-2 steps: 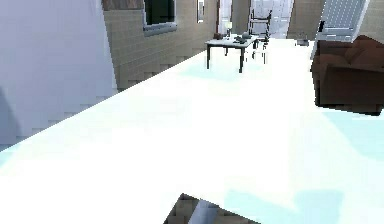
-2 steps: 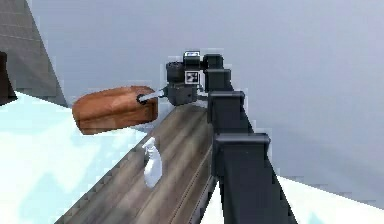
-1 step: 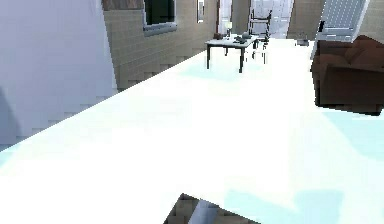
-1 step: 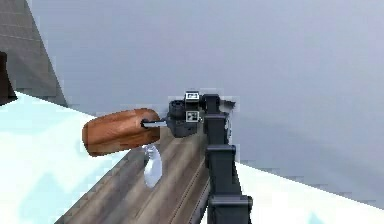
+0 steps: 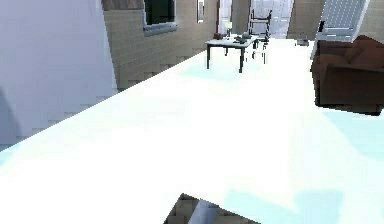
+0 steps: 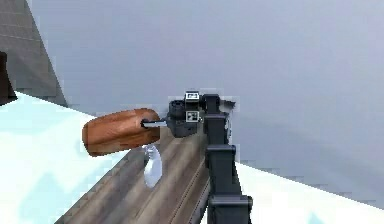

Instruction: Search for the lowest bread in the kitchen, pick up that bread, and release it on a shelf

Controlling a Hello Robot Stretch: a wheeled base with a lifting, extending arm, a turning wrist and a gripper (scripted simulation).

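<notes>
Bread [image 6: 120, 132]: held at gripper [image 6: 157, 121] tip, long axis extending picture-left, beside the wooden surface [image 6: 140, 195]; jaw state could not be told.

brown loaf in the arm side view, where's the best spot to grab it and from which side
Probably across its short width near its right end, coming from the arm side view's right. The brown loaf is a rounded oblong lying left to right, and the gripper sits at that end. I cannot tell whether it holds it.
</notes>
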